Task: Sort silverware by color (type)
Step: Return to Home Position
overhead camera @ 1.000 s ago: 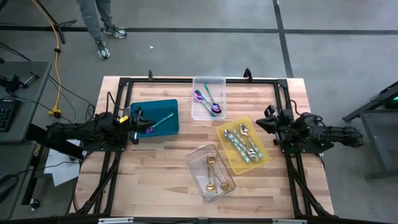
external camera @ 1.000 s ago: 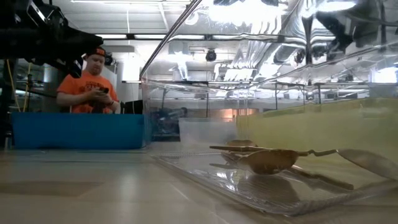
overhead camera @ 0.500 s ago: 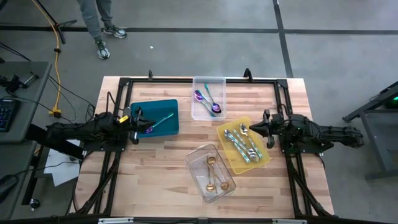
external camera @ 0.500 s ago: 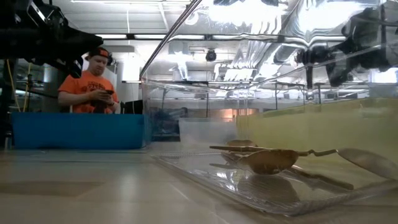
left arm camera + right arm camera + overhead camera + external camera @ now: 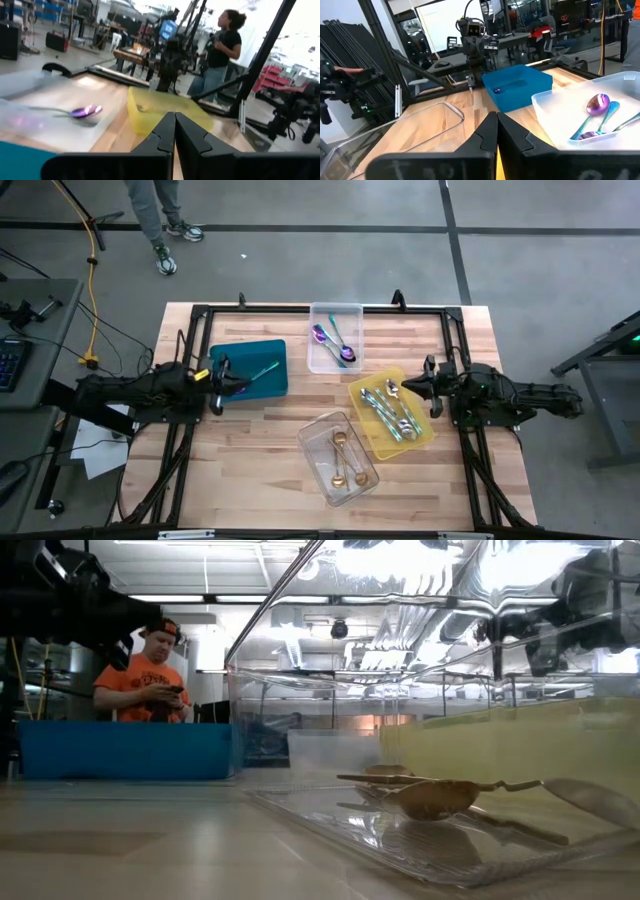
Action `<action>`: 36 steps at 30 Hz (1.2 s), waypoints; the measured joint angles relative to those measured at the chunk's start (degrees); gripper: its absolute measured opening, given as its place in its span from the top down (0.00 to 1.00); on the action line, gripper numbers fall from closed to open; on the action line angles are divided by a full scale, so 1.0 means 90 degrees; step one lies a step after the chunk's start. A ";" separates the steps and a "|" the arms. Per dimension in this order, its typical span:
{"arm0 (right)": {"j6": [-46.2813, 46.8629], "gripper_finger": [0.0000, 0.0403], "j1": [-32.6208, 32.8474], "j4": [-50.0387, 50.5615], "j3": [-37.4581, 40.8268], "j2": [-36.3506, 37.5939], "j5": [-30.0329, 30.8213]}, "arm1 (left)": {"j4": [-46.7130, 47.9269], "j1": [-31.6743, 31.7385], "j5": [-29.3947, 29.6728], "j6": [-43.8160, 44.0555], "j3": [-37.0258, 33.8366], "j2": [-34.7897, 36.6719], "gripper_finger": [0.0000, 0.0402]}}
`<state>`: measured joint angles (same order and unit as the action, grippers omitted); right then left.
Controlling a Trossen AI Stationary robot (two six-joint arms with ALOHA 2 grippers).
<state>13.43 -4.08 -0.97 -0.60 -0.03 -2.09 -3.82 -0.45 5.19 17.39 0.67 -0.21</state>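
Gold spoons lie in the clear tray at the table's near edge, unmoved. Behind it the yellow tray holds the silver pieces. The right gripper hangs at that tray's rim, fingers pressed together on nothing. It is where it was half a second ago, having swung in toward the tray since a second ago. Across the table the left gripper, likewise clenched and empty, hovers over the left side of the teal tray, shifted slightly. A teal-handled piece lies inside. Farthest, the white bin keeps the violet spoons.
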 joint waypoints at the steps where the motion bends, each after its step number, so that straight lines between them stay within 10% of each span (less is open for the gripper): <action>1: 0.0000 1.00 0.0000 0.0000 0.0000 0.0001 0.0000 | 0.0117 -0.0005 0.0000 0.0000 0.0002 0.0001 0.99; 36: 0.0000 1.00 -0.0002 0.0007 0.0002 -0.0087 -0.0002 | 0.0301 0.0005 -0.0050 0.0000 0.0002 -0.0041 0.99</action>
<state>13.43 -4.10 -0.91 -0.58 -0.82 -2.11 -1.10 -0.40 4.75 17.39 0.69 -0.58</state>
